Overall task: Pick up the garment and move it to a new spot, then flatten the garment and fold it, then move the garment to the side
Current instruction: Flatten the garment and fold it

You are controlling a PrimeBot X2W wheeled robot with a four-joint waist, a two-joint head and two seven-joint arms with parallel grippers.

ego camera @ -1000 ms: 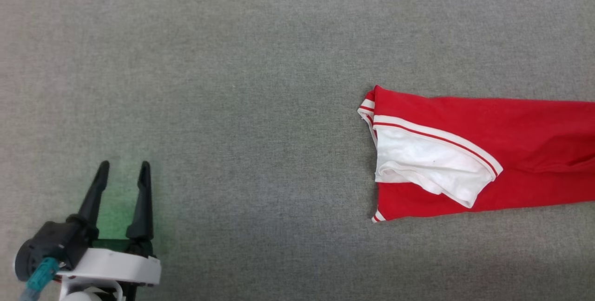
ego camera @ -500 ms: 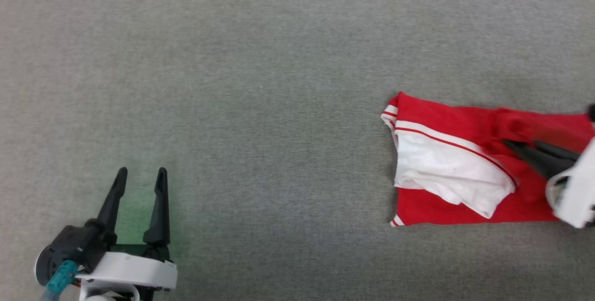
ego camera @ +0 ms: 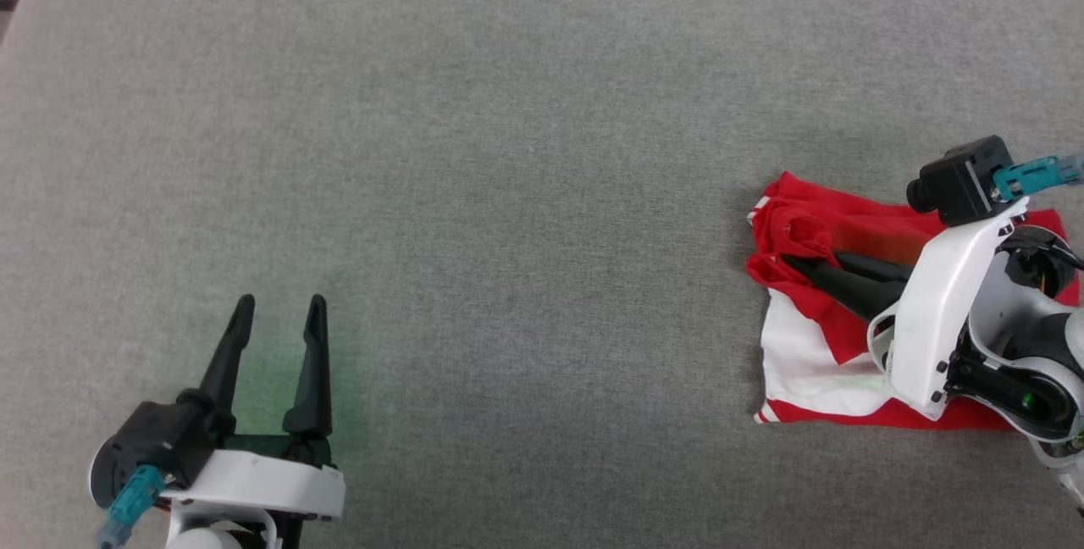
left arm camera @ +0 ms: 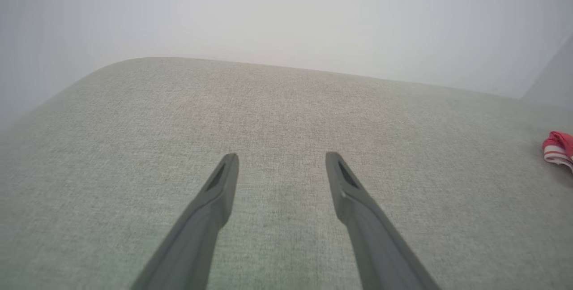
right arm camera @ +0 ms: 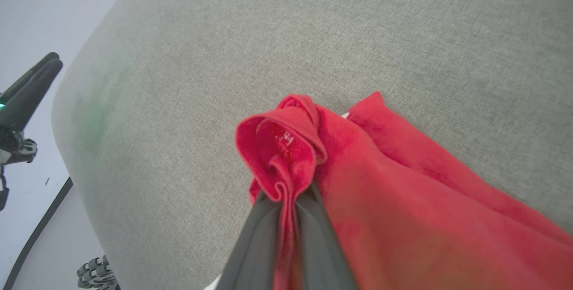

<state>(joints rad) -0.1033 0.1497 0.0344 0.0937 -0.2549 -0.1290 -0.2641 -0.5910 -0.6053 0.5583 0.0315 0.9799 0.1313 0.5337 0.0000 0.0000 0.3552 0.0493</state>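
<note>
My right end effector [ego camera: 809, 258] is pinched nearly closed on a bunched fold of the garment [ego camera: 855, 231], with red fabric squeezed between my two dark fingers [right arm camera: 264, 236] and a rolled lip of cloth standing up just past their tips. In the head view that end effector sits at about 3 o'clock, its fingers pointing toward 9 o'clock. The garment lies rumpled under it on the grey fabric-covered counter [ego camera: 525, 151], red on top with a white sleeve [ego camera: 800, 354] and striped trim toward 6 o'clock. My left end effector [ego camera: 281, 303] is well apart at about 7 o'clock. Its fingers are spread wide, point to 12 o'clock and grip nothing, with bare counter between them.
</note>
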